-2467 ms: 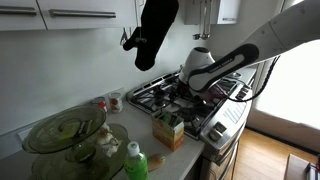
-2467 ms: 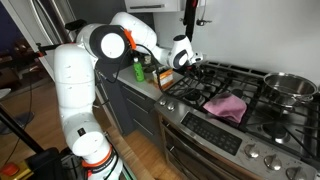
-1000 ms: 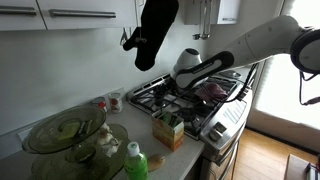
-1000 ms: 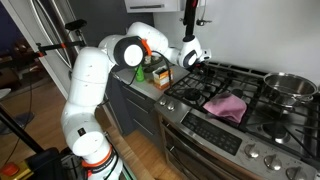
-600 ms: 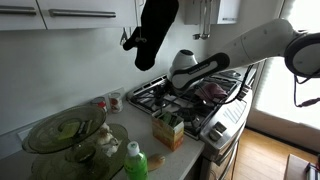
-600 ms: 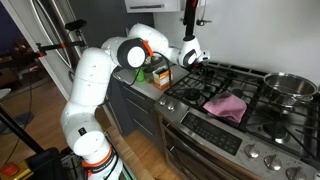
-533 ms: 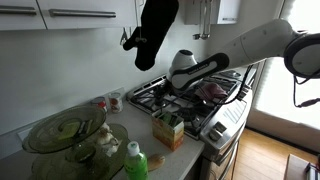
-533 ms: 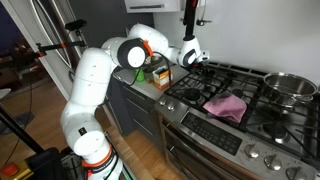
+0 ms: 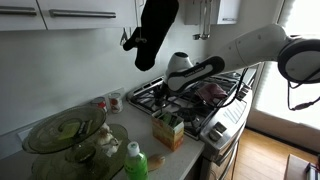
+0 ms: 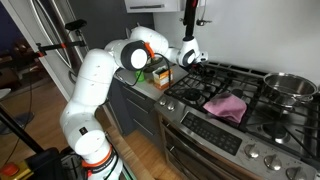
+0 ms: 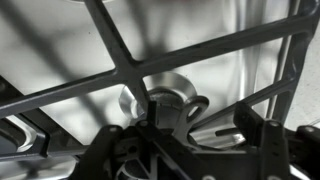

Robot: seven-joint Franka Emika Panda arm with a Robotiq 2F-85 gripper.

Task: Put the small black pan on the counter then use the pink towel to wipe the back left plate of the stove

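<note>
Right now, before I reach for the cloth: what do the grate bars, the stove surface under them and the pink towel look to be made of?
Grate: thick matte black bars, probably cast iron.
Stove surface: grey metal with soft reflections, apparently brushed stainless steel.
Pink towel: soft cloth, judging by its rumpled folds; the fibre cannot be told.

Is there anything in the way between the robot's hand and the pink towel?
Nothing that shows. The gripper is low over the back left plate, and the pink towel lies on a grate nearer the front. Only bare black grate lies between them. The steel pot stands far off at the other end.
</note>
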